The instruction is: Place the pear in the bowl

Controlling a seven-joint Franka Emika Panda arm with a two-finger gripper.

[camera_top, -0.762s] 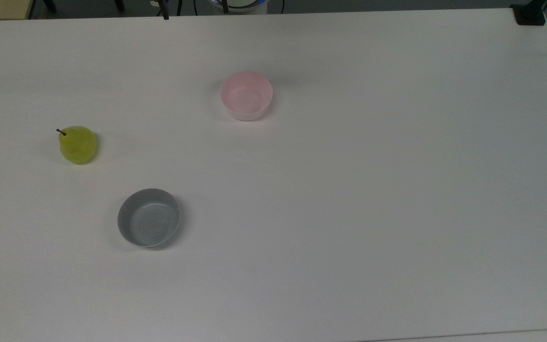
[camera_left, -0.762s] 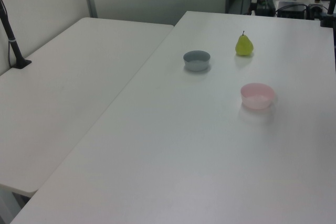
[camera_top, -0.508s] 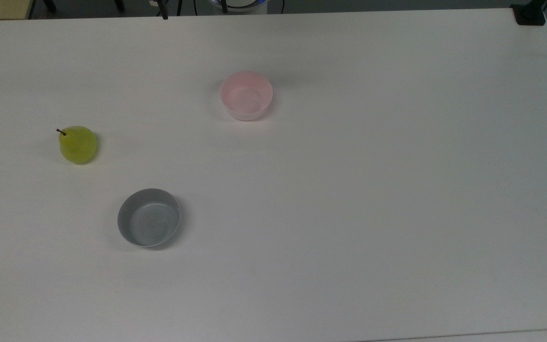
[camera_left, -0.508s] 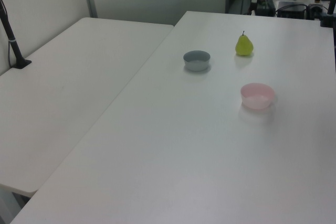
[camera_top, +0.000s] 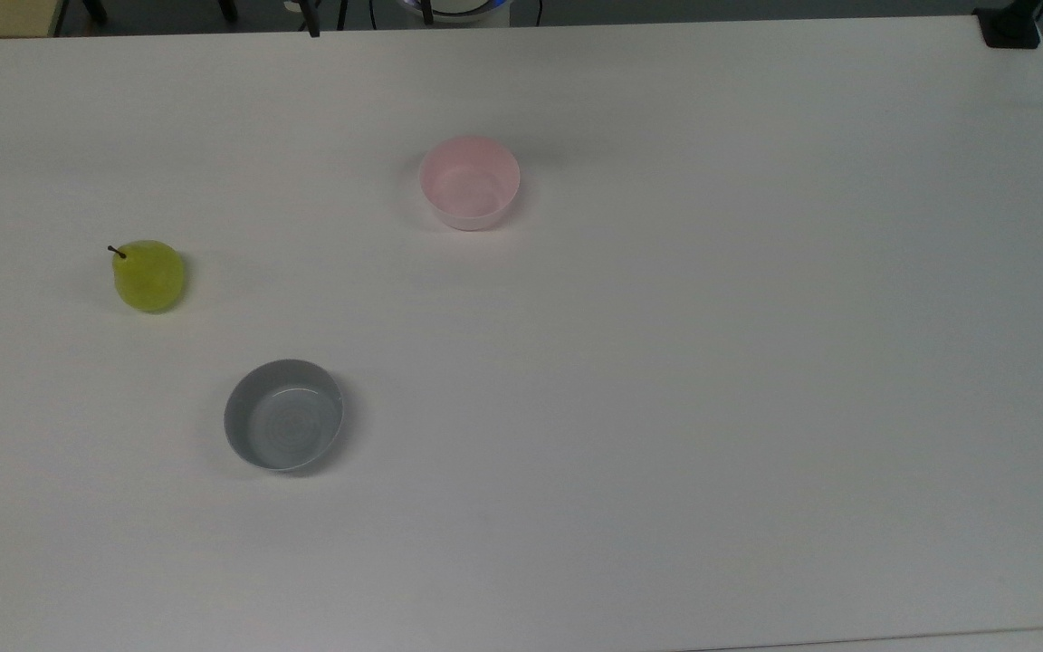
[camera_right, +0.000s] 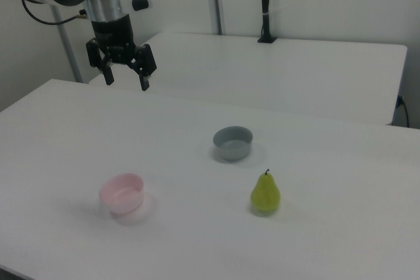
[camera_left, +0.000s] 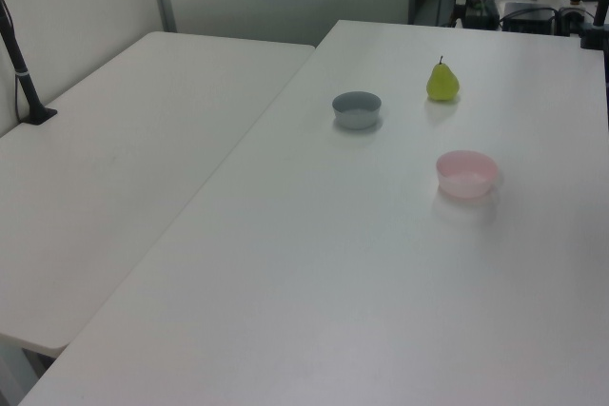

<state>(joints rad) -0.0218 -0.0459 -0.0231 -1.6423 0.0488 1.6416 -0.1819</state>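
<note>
While the pear (camera_top: 149, 276) (camera_left: 442, 83) (camera_right: 265, 195) stands upright on the white table (camera_top: 666, 362) (camera_left: 381, 282) (camera_right: 328, 240), stem up, nothing touches it. It sits near the top view's left edge, well apart from the pink bowl (camera_top: 469, 182) (camera_left: 466, 174) (camera_right: 122, 193), which stands open and empty toward the far middle of the table in the top view. A grey bowl (camera_top: 283, 415) (camera_left: 357, 109) (camera_right: 232, 143) of like size (also empty) rests nearer the pear, below and to its right in the top view; in the right view it lies between the two, farther back. In the right view the arm's gripper (camera_right: 125, 81) hangs high above the table's far left corner, pointing down, its two dark fingers (camera_right: 144, 77) spread apart and holding nothing, well away from pear and bowls alike. A second white table (camera_left: 124, 168) (camera_right: 295, 70) adjoins the first, with a dark post (camera_left: 21, 73) (camera_right: 264, 4) mounted at its edge.
</note>
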